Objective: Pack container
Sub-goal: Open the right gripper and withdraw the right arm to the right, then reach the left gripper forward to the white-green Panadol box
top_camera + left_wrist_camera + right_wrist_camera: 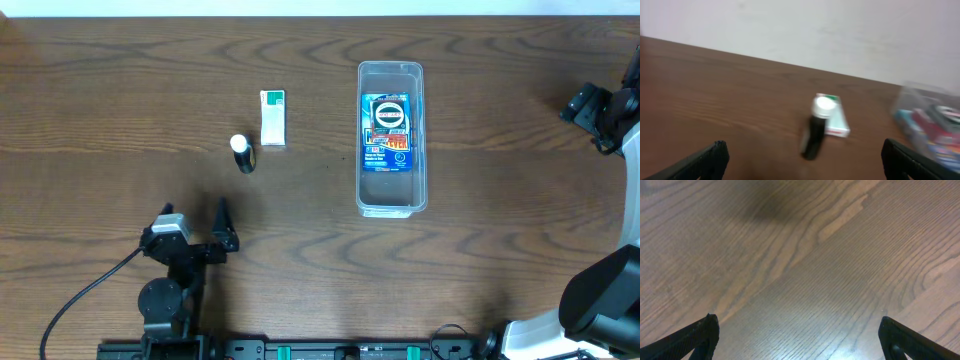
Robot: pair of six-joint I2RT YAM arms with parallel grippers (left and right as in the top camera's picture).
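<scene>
left fingers [710,159] spread, right fingers [699,334] spread

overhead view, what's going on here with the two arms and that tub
Nothing is being held right now. A blue packet lies in the clear tub, while a green and white box and a black tube with a white cap lie on the table to its left. The left gripper is open and empty, facing those two. The right gripper is open over bare wood at the far right.
</scene>
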